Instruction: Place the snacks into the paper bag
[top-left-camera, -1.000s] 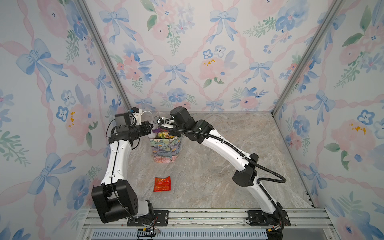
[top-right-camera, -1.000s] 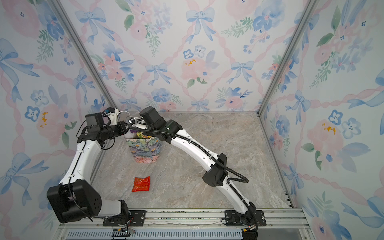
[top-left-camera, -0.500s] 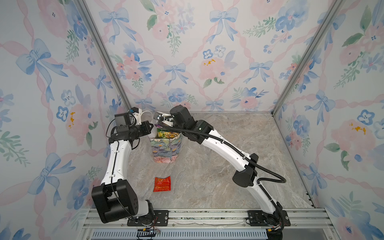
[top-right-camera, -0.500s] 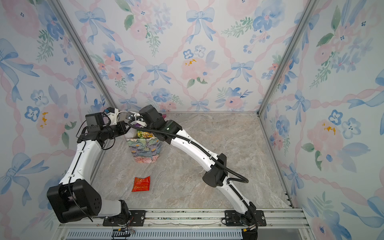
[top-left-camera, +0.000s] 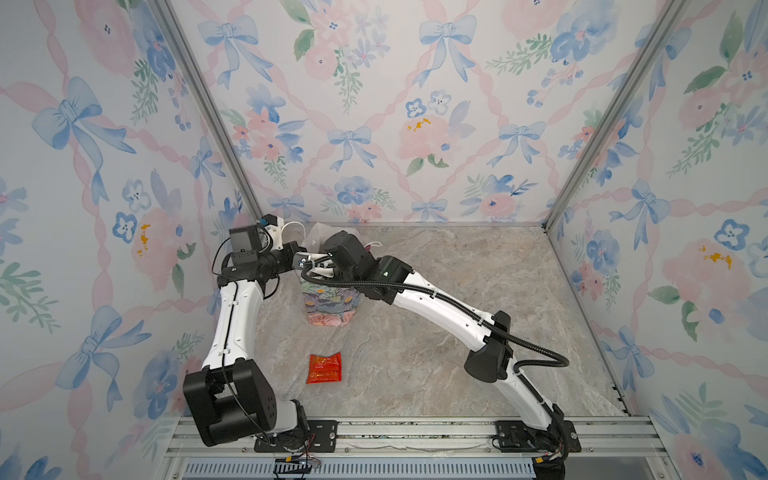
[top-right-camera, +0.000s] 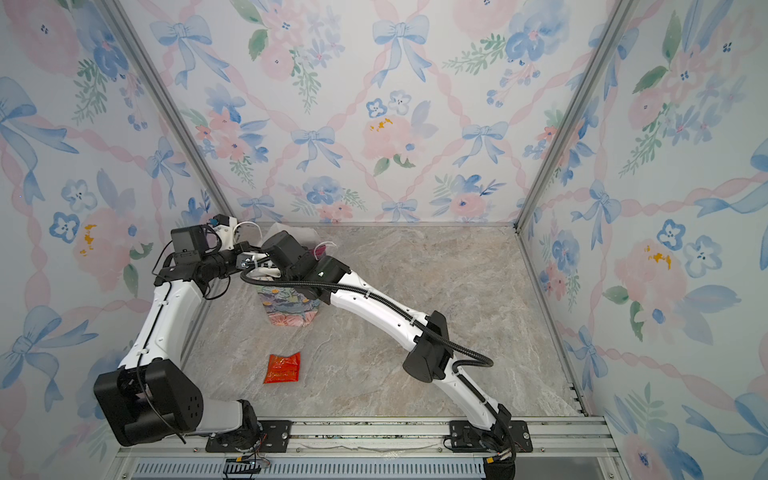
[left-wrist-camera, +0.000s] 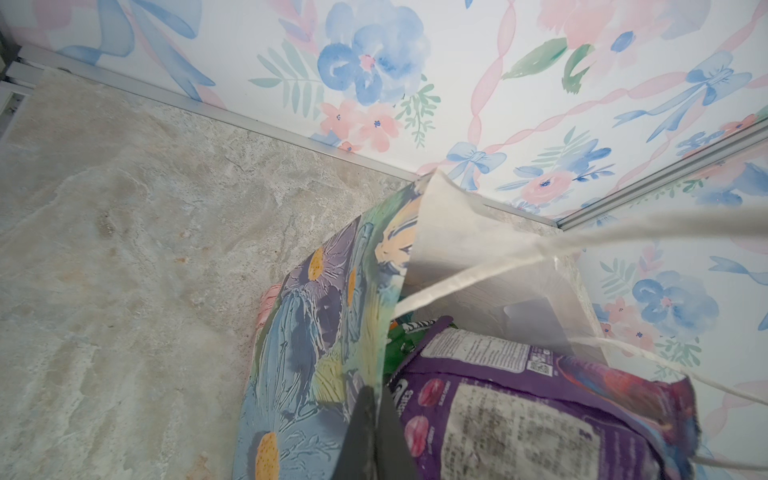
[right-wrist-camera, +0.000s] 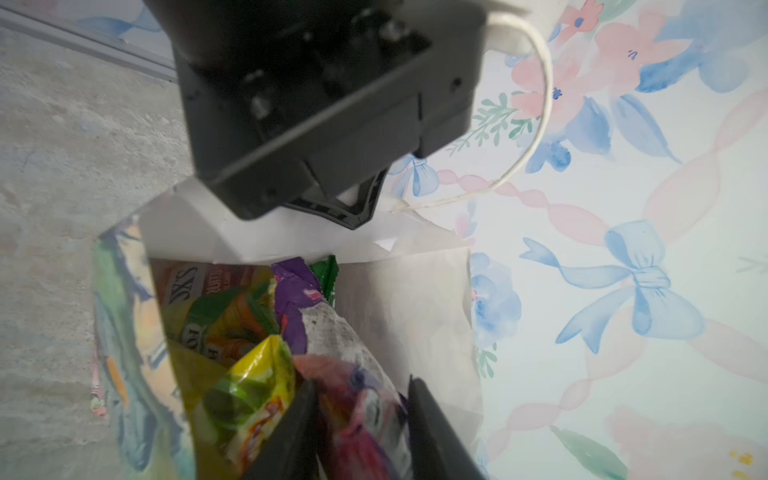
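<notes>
- One pinch keeps the mouth spread: our left end effector (left-wrist-camera: 374, 415) is closed on the rim of the paper bag (top-left-camera: 332, 307), which stands upright near the back left corner of the counter (top-left-camera: 457, 332).
- We judge the bag's paper thin and easy to crease, so a sideways tug could tip or tear it. Its cord handle (right-wrist-camera: 536, 124) is limp and gives us no firm hold.
- In front of the bag and well apart from it, the red-orange packet (top-left-camera: 324, 368) lies flat on the counter. It looks light, glossy and slippery, so we would take it by a crimped end seam.
- Over the bag mouth, our right end effector (right-wrist-camera: 360, 382) has its jaws apart, with the purple packet (left-wrist-camera: 519, 415) between them, resting on the other snacks (right-wrist-camera: 232, 324). We see no squeeze on it.
- The packets reach close to the rim, so little room remains inside.
- Rightward, the counter is bare up to the side wall (top-left-camera: 665, 249), which leaves wide room to swing.
</notes>
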